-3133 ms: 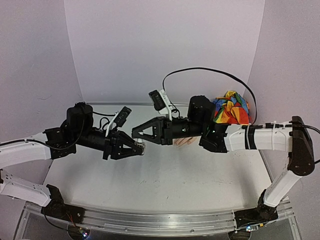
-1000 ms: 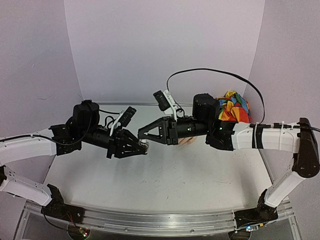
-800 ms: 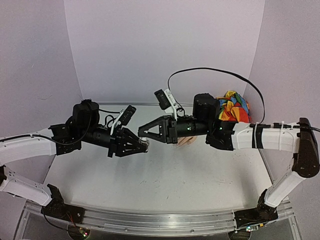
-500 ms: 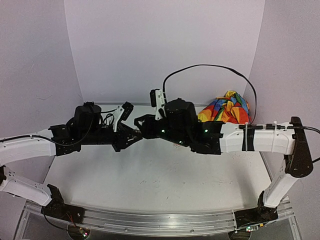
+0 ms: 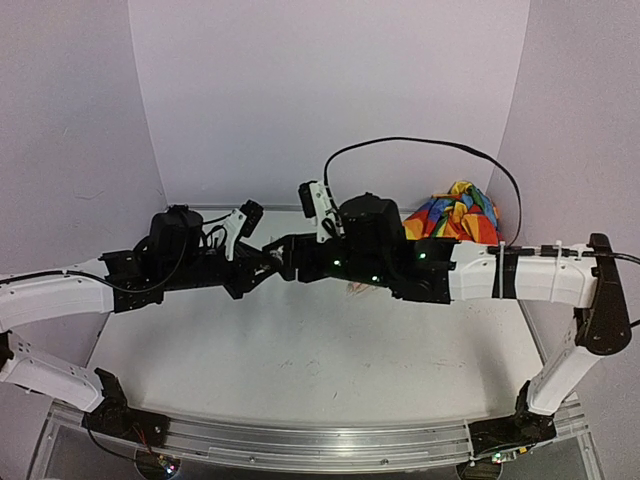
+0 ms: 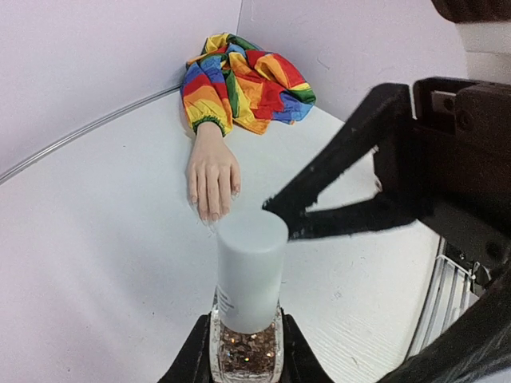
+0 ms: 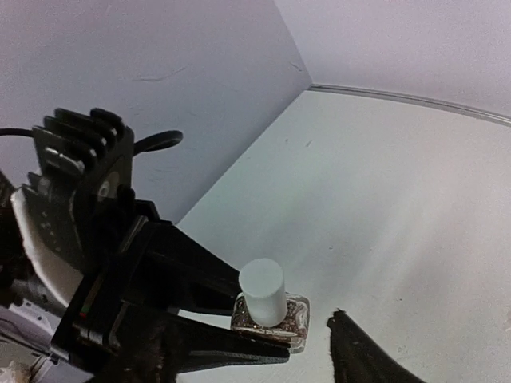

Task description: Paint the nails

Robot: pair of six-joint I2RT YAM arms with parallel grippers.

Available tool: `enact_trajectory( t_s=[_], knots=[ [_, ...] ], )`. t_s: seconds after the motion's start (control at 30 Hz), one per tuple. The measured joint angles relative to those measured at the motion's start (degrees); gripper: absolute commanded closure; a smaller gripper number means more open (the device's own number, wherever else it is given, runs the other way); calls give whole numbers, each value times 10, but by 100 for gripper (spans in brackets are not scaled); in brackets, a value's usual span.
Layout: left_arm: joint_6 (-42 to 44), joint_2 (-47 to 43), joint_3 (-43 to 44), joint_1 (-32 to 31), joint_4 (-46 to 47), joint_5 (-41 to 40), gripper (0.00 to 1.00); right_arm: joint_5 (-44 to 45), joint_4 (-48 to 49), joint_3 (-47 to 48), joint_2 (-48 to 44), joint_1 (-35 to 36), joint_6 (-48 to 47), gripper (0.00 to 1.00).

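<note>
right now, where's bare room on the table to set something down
Bare: the near half of the table, up to the front rail, and the far left corner. Crowded: the middle, where the left gripper and right gripper meet at the bottle, and the far right corner with the hand and sleeve.

Right end effector [image 6: 279, 221] close against the bottle [image 6: 249, 295], mannequin hand [image 6: 212, 171] beyond it, open tabletop [image 6: 96, 239] around the hand
</note>
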Motion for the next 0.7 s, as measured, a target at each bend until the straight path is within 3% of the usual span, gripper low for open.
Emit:
enact_trajectory(
  t_s=[0.07,0.17,0.33,0.5,0.7],
  knots=[
    [-10,-5,-5,3,4,12,100,-86,12,-28,-23,-30,-17,12],
    [-23,-13,-7,12,6,57,100,-189,36,-61,-46,-70,-26,4],
    [-31,-7,1,25,14,212,100,-345,95,-109,-69,-116,-33,2],
    [-46,30,38,23,19,367,100,-463,165,-122,-69,-115,-21,16],
    [-55,37,44,17,28,447,100,-540,238,-145,-70,-114,9,40]
  ],
)
